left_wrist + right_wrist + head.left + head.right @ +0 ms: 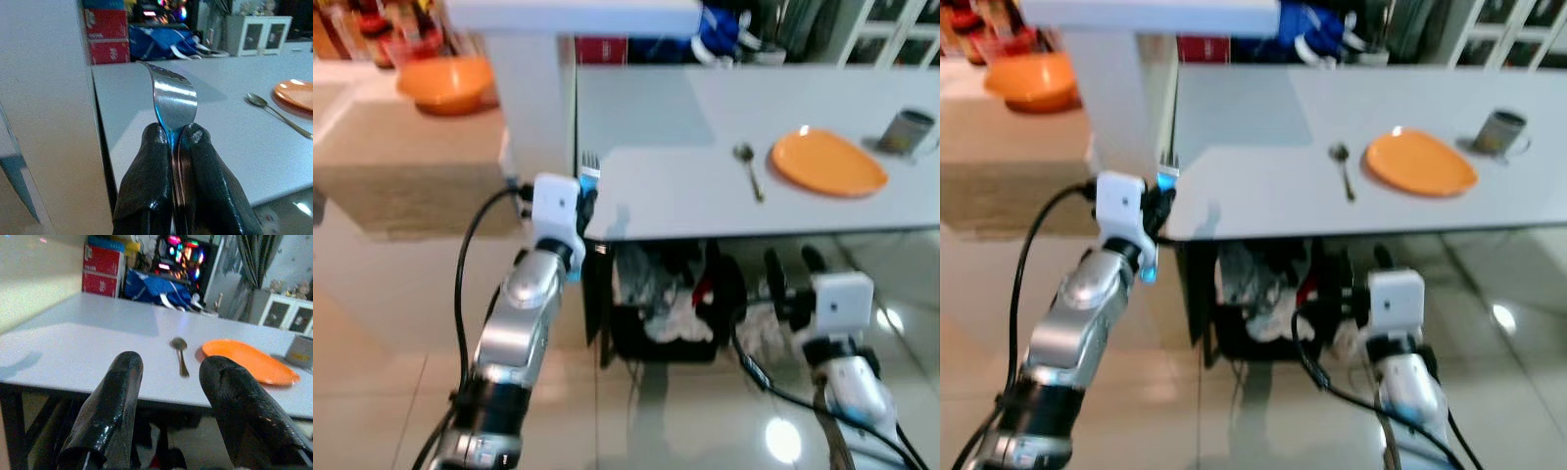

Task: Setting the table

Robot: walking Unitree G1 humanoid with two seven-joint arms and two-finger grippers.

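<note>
left gripper (588, 186) is clamping a fork (172, 100) between its two black fingers (151, 181), pinched tight on the handle with the tines sticking up and curving away, sitting right at the near left corner of the white table (705, 186), just beside the white pillar (533, 98). fork is not touching the tabletop as far as the wrist view is showing. right gripper (793, 264) is hanging about as high, above the level of the table and in front of it, fingers (112, 401) spread wide apart and holding nothing. on the table an orange plate (827, 162) is lying toward the right side, a spoon (749, 171) is lying just beside its left edge, apart from it, bowl end pointing away from the robot. a grey mug (908, 130) is standing near the plate's far right side. an orange bowl (445, 83) is sitting on a counter off to the left behind the pillar. under the table a dark bin (671, 304) with crumpled white stuff is showing. red boxes (106, 32) and a blue bag (156, 44) are sitting past the far end of the table.
</note>
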